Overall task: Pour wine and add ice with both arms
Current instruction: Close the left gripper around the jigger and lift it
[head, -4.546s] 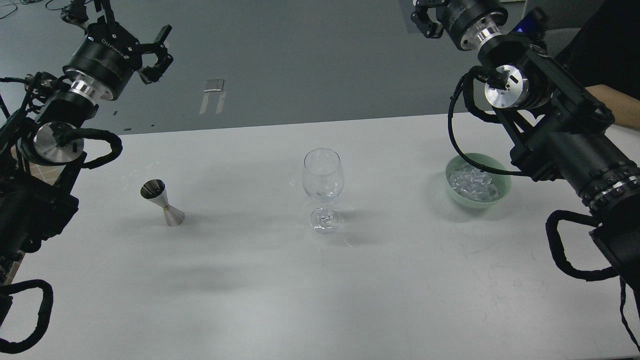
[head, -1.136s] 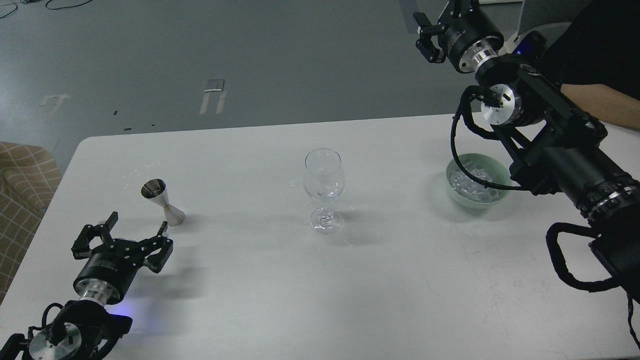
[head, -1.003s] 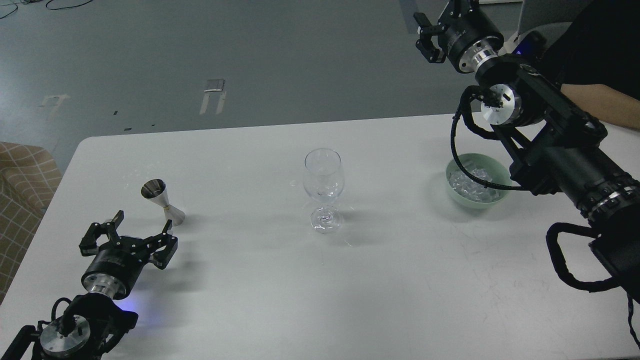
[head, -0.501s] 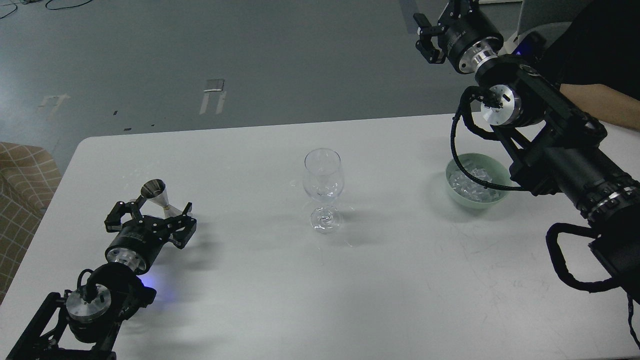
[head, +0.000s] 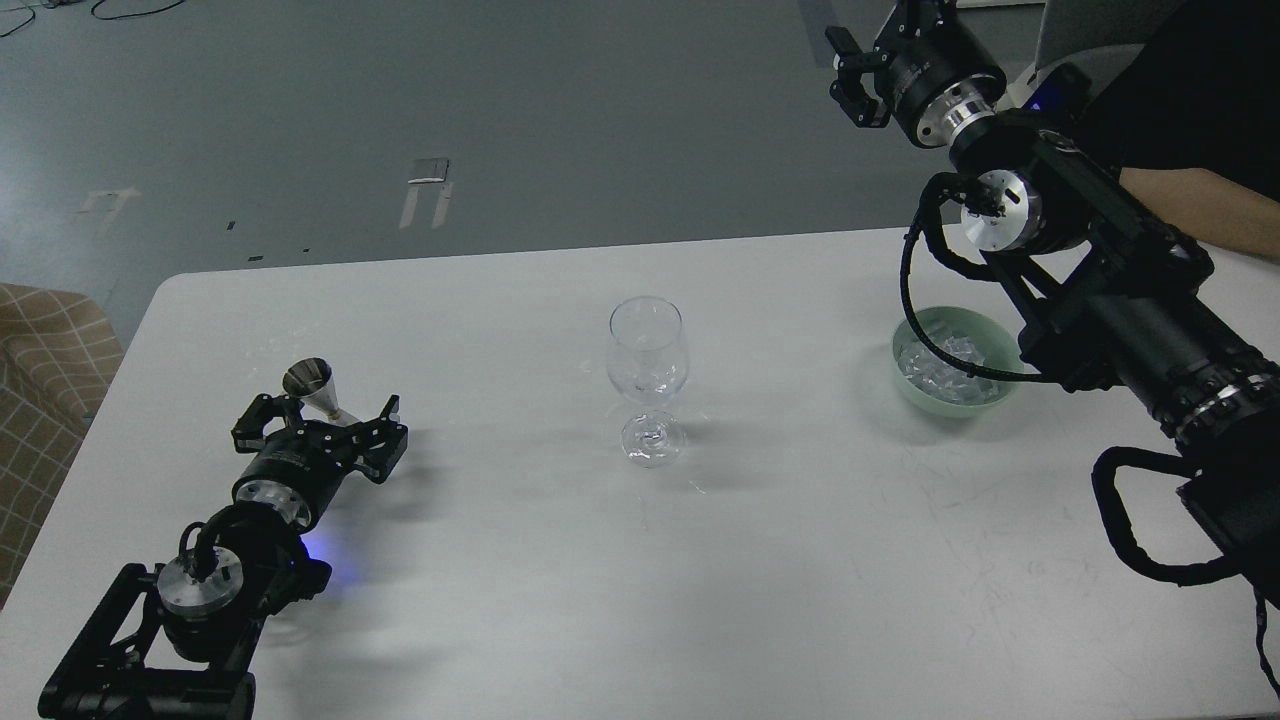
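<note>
The left gripper [head: 322,418], jaws spread and holding nothing, straddles the upright steel jigger [head: 312,386] at the table's [head: 500,600] left, its waist between the fingers, far nearer than the right arm.

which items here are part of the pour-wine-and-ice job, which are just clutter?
Job:
- jigger, between the open fingers of the left gripper
- wine glass, upright mid-table
- green bowl holding the ice
- right gripper, raised above the far edge, state unclear

Lying about:
- checked cushion off the table's left edge
- a person's forearm at the right
</note>
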Tool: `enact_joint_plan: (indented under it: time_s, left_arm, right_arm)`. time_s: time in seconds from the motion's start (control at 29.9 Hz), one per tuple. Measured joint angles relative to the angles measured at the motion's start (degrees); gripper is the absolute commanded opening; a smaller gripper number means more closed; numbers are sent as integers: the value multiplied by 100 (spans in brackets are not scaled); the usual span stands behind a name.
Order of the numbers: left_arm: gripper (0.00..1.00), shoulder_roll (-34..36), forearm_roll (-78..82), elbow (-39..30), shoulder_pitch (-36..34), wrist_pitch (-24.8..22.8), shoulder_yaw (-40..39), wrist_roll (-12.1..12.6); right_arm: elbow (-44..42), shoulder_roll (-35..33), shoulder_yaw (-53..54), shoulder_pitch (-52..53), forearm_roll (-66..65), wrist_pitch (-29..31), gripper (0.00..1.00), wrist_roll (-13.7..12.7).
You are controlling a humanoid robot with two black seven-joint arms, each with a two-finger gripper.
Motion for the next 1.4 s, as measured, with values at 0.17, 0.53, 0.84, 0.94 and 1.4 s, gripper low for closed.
enact_joint_plan:
  time_s: [0.17,0.53,0.84,0.94,1.4]
  left_arm:
    - [76,0,2,42,-1,-17,7,49]
    - [66,0,6,149,-6,-24,7,35]
    - [53,-21,-2,233,-14,-144,-10,22]
    - [53,-65,-3,251,-24,-189,-10,24]
    - [45,-79,-3,439,-151,-279,-11,23]
  right_arm:
    - [10,0,0,-4,0,0,100,0]
    - [10,0,1,-7,0,0,100,0]
    - [19,0,9,-8,0,4,100,0]
    - [19,0,9,-8,0,-1,100,0]
    - [19,2,2,-8,0,3,100,0]
